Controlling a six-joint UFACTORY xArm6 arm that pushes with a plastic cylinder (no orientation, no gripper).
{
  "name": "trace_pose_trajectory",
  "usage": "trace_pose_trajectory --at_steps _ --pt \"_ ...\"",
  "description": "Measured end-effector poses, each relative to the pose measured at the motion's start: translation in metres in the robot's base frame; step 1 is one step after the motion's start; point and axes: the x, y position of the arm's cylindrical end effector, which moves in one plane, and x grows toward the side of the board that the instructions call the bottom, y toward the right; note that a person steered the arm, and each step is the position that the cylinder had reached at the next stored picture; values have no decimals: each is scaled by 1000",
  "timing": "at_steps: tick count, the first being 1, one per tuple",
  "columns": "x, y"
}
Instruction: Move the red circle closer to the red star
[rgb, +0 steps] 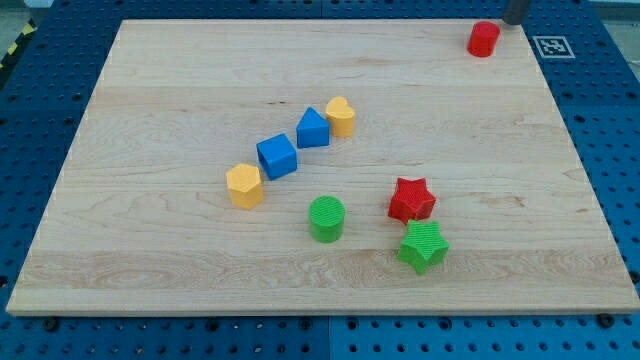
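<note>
While the red circle sits near the wooden board's top right corner, the red star lies well apart toward the view's bottom, touching the green star. Only a dark rod shows at the top edge just right of the circle; its tip cannot be made out, and it holds nothing.

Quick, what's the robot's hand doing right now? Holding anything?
No gripper: only a rod, holding nothing. My tip sits just to the view's upper right of the red circle; contact cannot be told.
</note>
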Motion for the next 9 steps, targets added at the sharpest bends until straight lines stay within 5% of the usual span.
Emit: trace_pose_trajectory --at_steps 2,6,9 --pt "23 -47" --pt "116 -48" --pt "129 -67"
